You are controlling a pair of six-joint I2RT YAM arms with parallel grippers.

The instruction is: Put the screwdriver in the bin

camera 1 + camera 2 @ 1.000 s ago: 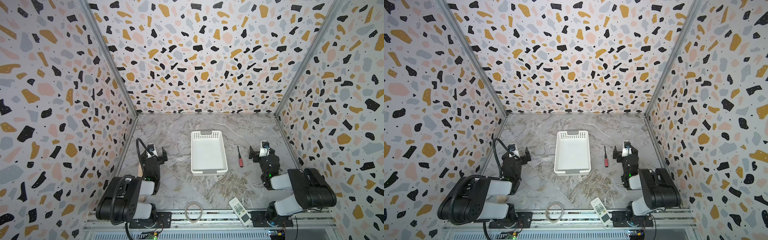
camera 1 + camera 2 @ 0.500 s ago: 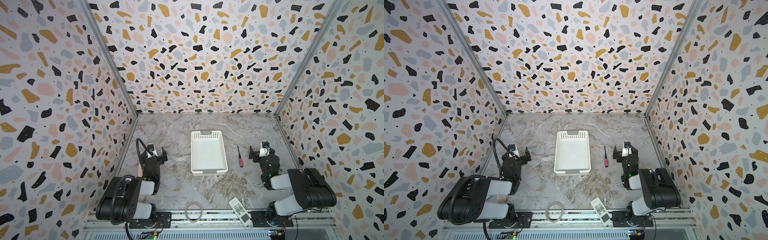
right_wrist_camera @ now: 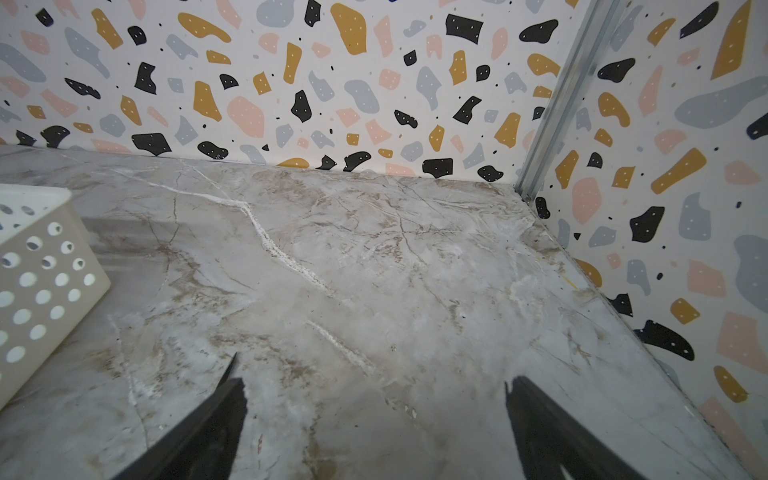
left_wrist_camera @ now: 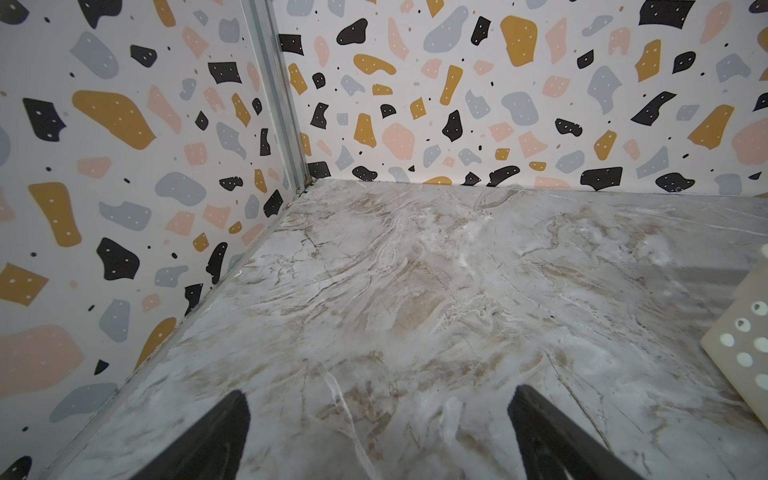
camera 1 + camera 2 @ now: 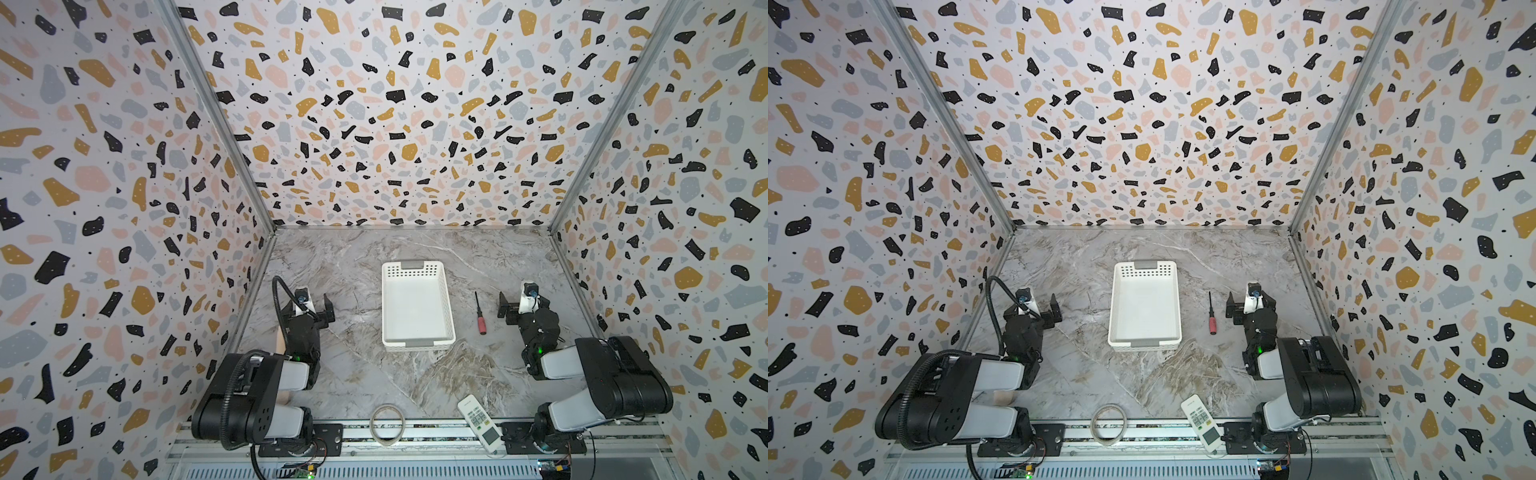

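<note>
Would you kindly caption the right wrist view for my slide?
Open right gripper over the marble table, a corner of the bin in sight.

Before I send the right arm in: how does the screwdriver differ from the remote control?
The screwdriver is slim, with a red handle and dark shaft; the remote control is broad, flat and white with buttons. The screwdriver lies beside the bin, shaft pointing at the back wall; the remote control lies slanted at the near edge, partly over the metal rail. Both lie flat on the right side, ungripped.
</note>
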